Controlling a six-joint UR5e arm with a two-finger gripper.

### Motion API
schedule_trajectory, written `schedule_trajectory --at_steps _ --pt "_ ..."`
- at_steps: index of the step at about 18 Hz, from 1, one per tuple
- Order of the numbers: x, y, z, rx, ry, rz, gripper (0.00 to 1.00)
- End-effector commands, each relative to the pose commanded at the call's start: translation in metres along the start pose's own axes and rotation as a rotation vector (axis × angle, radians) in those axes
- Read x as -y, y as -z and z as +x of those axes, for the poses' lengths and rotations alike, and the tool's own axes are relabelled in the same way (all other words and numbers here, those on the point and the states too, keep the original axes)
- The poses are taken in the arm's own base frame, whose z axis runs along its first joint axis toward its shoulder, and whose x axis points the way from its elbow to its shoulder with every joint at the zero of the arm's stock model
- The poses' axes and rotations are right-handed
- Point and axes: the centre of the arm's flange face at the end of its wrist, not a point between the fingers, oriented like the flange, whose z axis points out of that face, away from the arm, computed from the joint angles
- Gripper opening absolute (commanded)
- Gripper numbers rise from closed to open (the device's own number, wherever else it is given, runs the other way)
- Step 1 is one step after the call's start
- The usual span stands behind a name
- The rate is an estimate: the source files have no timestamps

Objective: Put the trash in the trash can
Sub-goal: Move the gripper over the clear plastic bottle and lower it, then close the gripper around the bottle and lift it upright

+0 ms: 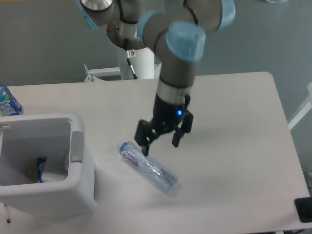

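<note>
Nearest to the camera stands the trash can, at the left front of the table; the white crumpled paper piece already lies inside it. A little further, the clear crushed bottle lies flat on the table, just right of the can and not touching it. Above its base end hangs the gripper, fingers spread wide and holding nothing, probably to come down around the bottle. At the far left edge stands a water bottle, not part of the job
</note>
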Motion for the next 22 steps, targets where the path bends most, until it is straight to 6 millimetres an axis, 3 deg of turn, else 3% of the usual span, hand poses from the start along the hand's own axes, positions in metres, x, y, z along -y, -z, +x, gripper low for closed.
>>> schedule_trajectory --at_steps 4,9,13,18,22 --pt "0.0 -0.048 -0.006 0.033 0.003 -0.069 1.0" --pt "0.004 -0.087 0.003 0.07 -0.014 -0.111 1.0" --pt "0.006 -0.106 0.02 0.106 -0.038 -0.125 1.0" --pt "-0.001 -0.133 0.018 0.156 -0.034 -0.16 1.0" --pt "0.0 -0.142 0.016 0.173 -0.034 -0.169 1.0"
